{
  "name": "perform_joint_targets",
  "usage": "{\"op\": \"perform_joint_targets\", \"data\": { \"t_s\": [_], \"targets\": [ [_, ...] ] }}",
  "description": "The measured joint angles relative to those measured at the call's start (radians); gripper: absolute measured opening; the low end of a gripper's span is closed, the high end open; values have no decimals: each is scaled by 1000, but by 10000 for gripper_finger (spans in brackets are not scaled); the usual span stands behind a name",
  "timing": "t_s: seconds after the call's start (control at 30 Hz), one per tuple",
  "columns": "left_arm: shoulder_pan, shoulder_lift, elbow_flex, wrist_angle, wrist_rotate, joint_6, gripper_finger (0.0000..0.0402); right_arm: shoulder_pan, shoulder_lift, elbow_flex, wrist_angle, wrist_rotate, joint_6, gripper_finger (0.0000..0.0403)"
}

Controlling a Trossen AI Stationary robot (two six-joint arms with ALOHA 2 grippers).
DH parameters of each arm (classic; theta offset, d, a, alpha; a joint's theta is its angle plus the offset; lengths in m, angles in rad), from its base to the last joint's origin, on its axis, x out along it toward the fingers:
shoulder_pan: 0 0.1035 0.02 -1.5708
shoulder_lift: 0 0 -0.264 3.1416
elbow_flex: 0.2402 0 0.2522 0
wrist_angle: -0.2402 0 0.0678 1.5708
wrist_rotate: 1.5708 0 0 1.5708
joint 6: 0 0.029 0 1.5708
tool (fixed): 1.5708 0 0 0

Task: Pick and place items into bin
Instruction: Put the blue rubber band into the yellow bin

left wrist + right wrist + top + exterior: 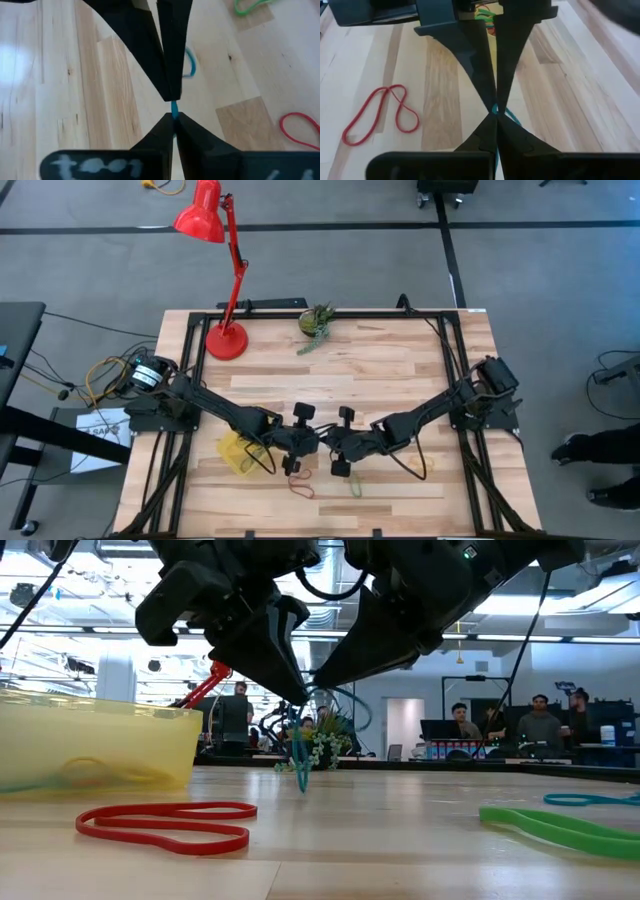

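Both grippers meet tip to tip at mid-table, left gripper (308, 442) (173, 120) and right gripper (332, 446) (495, 117), each shut on one thin teal rubber band (300, 755). The translucent yellow bin (238, 452) (95, 745) stands just left of them with bands lying inside. Loose on the wood lie a red band (298, 483) (165, 825), a green band (355, 480) (560, 830), a yellowish band (415, 465) and another teal band (590, 798). My left gripper pinches the teal band's upper part (174, 109) between its two fingertips, slanting down from the table's left. The band hangs below the tips (300, 775), reaching almost to the tabletop. My right gripper pinches the same teal band at the same upper part (495, 108) between its fingertips, slanting down from the table's right, tip to tip with the left gripper. A slack loop of it (512, 120) trails beside the fingers.
A red desk lamp stands on its base (226, 340) at the far left of the table, with a green plant-like clump (317, 323) at the far edge. Bare wood lies between those and the arms. People sit in the room beyond the table (520, 725).
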Motion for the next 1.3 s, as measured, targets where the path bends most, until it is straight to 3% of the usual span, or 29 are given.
{"op": "perform_joint_targets", "data": {
  "t_s": [0.17,0.3,0.57,0.83,0.97,1.13,1.3],
  "targets": [
    [-4,0,0,-8,-27,3,2,-6,0,0,-13,-1,2,16],
    [-4,0,0,-108,-100,-23,1,-5,1,0,-68,-3,3,45],
    [-30,1,32,-620,-219,-382,0,-13,3,0,-163,-3,80,80],
    [-158,1,254,-1074,-389,-608,0,-27,3,0,-165,-4,84,82],
    [-206,1,358,-1246,-276,-753,0,-26,3,0,-169,-5,100,82],
    [-236,1,349,-1253,-61,-846,0,-24,3,0,-168,-5,101,82],
    [-248,1,245,-1208,-69,-920,0,-24,3,0,-169,-5,125,82]
  ]
}}
